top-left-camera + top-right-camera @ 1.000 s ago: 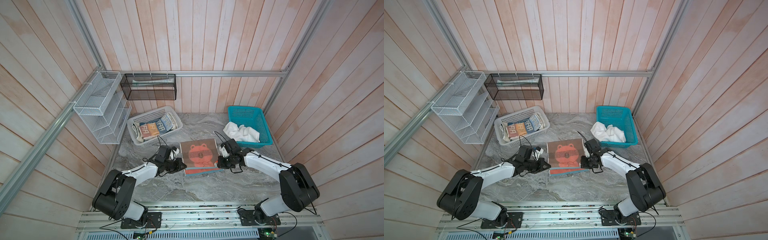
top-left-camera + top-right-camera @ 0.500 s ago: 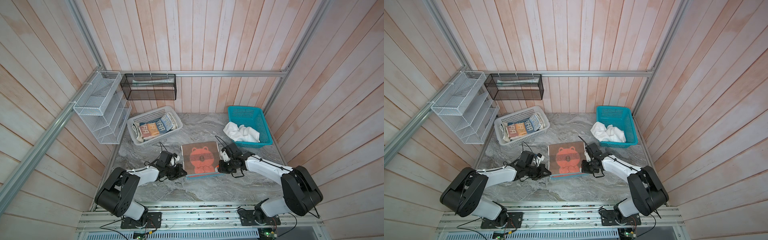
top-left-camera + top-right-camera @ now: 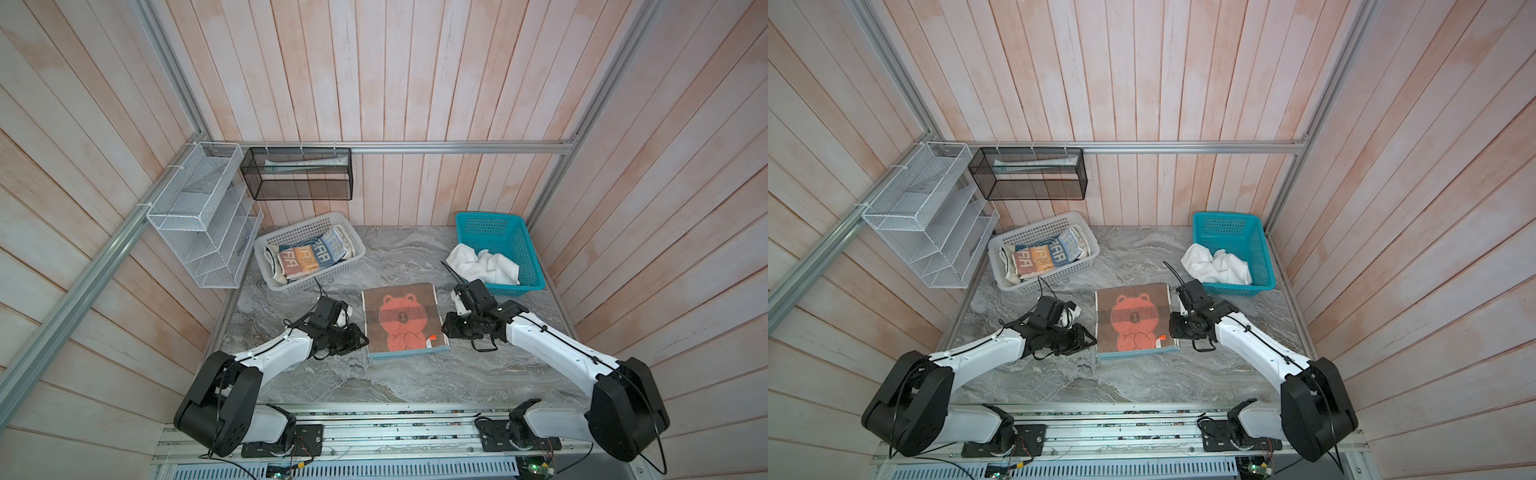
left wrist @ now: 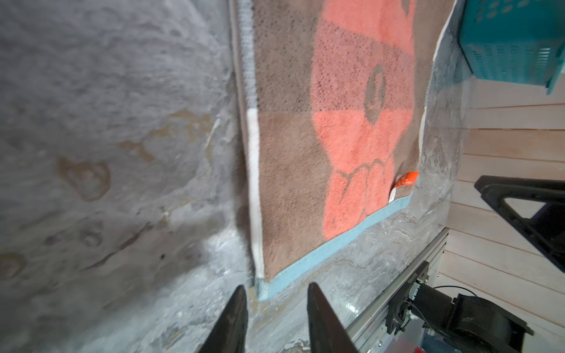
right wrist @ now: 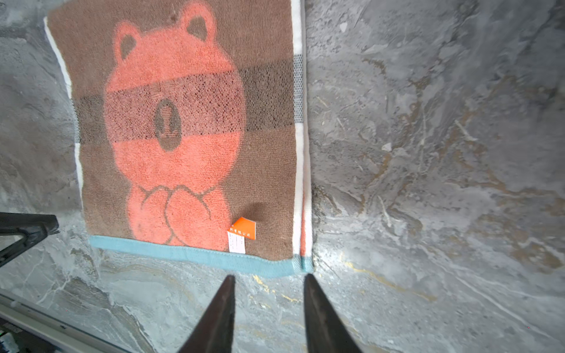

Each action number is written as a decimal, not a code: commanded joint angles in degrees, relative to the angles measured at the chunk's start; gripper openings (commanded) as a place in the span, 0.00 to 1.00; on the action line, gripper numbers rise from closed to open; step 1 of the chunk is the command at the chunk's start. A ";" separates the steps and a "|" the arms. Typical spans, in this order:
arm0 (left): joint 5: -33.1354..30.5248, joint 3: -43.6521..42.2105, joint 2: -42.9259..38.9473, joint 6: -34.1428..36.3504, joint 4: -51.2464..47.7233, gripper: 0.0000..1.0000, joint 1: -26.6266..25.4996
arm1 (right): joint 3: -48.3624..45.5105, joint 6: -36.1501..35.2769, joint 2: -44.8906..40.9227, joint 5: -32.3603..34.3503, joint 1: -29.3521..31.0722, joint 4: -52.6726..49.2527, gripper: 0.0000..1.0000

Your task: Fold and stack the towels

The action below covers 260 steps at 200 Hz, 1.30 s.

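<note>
left pincer (image 4: 275, 287): narrow gap, empty, tips just short of bear towel's near left corner
right pincer (image 5: 269, 276): narrow gap, empty, just off near right corner
bear towel (image 3: 403, 322): folded flat, mid worktop (image 3: 395, 382), blue edge along near side
lettered towel (image 3: 309, 255): in white basket (image 3: 299, 224), back left
white towel (image 3: 482, 266): crumpled, spilling over teal basket (image 3: 503, 228) rim, back right

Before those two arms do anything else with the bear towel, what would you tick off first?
1. Bear towel lies folded flat on the table: ok.
2. Left hand open and empty: ok.
3. Right hand open and empty: ok.
4. Lettered towel folded inside the white basket: ok.
5. White towel folded: not ok, crumpled over the turquoise basket rim.
</note>
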 commanded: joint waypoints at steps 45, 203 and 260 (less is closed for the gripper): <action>-0.65 6.74 13.96 -0.58 4.27 0.29 -8.71 | -5.00 -4.19 11.41 -4.55 1.34 8.62 0.11; -5.48 19.46 18.86 5.95 2.11 0.48 5.16 | 12.80 -12.37 20.20 7.00 -4.55 8.15 0.43; -5.64 24.48 26.63 3.85 5.99 0.47 6.05 | 19.54 -13.58 29.45 5.96 -6.29 10.59 0.50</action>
